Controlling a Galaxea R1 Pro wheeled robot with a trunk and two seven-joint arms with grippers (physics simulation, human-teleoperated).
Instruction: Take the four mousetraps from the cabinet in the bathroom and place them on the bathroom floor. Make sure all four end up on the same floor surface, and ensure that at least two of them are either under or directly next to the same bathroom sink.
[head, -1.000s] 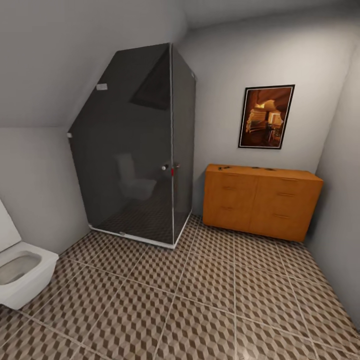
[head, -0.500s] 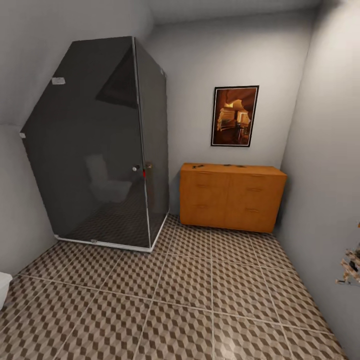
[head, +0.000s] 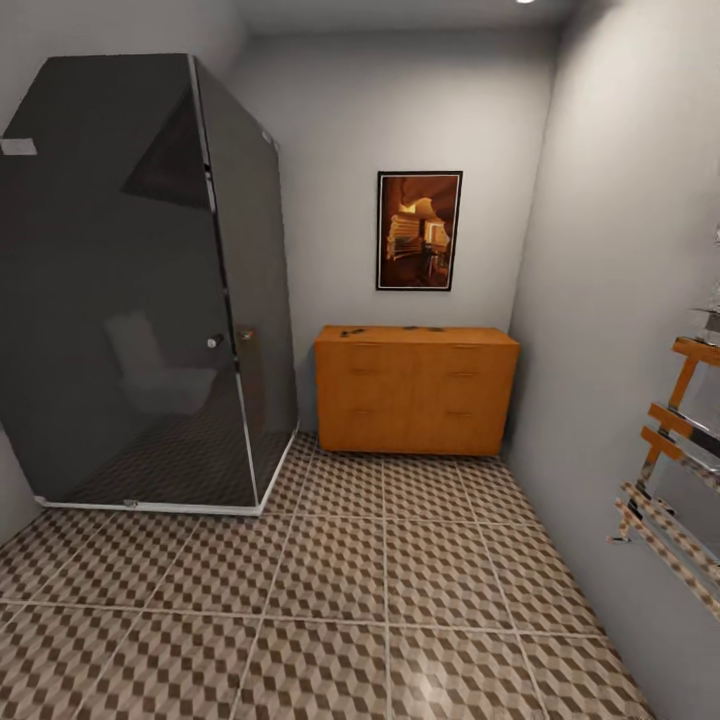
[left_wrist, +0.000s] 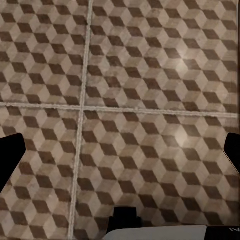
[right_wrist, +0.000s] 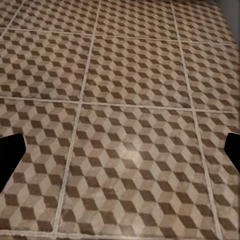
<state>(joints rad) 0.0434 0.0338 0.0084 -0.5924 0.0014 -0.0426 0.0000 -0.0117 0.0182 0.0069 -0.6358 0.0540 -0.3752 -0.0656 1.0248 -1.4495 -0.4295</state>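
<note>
Since a second ago the head view has swung right: the toilet has left it and the dark glass shower (head: 130, 290) sits at nine o'clock. The cabinet (head: 415, 390), small dark items on top, perhaps mousetraps, is centred at twelve; a towel rack (head: 670, 480) appears at three. Over the bathroom floor (head: 380, 580), both grippers' jaws stand apart. The approach looks lined up.

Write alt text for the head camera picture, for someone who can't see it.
A wide orange-brown wooden chest of drawers stands against the far grey wall, with small dark items on its flat top, too small to identify. A dark glass shower enclosure stands to its left, a framed orange picture hangs above, and cube-patterned brown and beige floor tiles fill the foreground.
</note>
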